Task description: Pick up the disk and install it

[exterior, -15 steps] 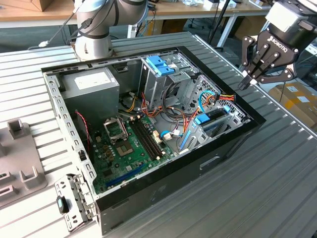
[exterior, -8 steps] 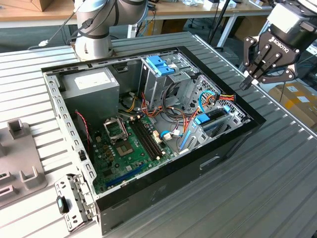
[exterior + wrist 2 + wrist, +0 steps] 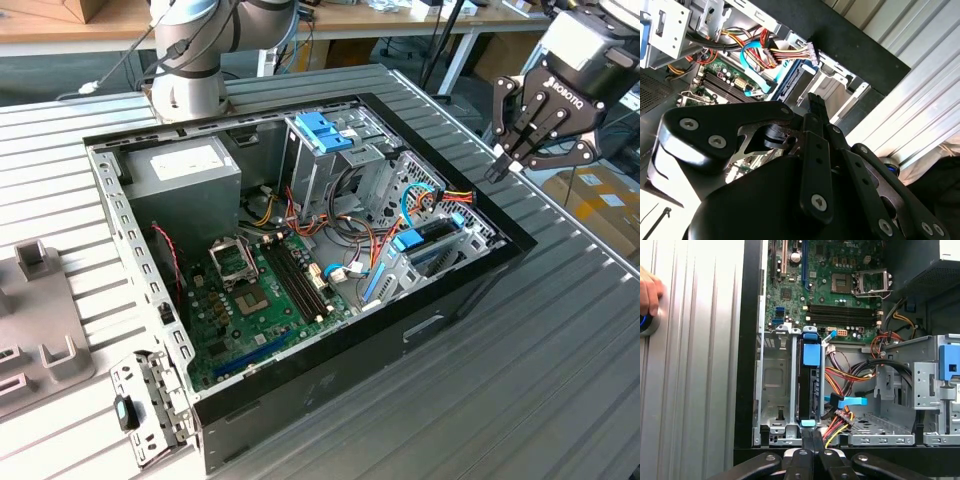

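The gripper [image 3: 503, 165] hangs above the worktop [image 3: 560, 330] just outside the PC case [image 3: 300, 390], fingers [image 3: 810, 460] pressed together, holding nothing. The disk [image 3: 808, 385] sits on edge in the drive bay [image 3: 775, 390] at the case's near wall. Risks: the disk may not be fully seated; nearby cables [image 3: 850, 377] could snag the fingers; a hand [image 3: 649, 290] rests on the worktop w/ collision risk.

A hand [image 3: 649, 290] is cut off by the first wrist view's edge.
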Available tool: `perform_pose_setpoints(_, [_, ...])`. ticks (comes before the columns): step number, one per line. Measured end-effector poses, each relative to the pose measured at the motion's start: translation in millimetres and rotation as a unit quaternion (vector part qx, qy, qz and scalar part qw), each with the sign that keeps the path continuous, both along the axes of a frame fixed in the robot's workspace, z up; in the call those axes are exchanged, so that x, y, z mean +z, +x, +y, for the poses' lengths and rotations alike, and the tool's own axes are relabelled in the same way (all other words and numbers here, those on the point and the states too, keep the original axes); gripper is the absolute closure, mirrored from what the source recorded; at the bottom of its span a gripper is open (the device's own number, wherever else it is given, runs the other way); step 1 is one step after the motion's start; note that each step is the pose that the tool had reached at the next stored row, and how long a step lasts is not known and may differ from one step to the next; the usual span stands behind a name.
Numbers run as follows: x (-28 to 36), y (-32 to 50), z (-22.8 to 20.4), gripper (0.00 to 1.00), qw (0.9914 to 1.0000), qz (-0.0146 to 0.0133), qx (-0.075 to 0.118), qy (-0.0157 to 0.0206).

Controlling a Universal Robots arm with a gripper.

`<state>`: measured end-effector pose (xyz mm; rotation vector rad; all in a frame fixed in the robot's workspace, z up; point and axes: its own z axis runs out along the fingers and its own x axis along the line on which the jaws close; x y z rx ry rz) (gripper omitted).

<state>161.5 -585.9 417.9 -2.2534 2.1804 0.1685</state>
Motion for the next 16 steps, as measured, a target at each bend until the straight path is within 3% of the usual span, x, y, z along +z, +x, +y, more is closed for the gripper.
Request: perform_pose_setpoints(16, [-4.3,17.6,0.0,0.89,1.0,0.0,0.0,-0.0004])
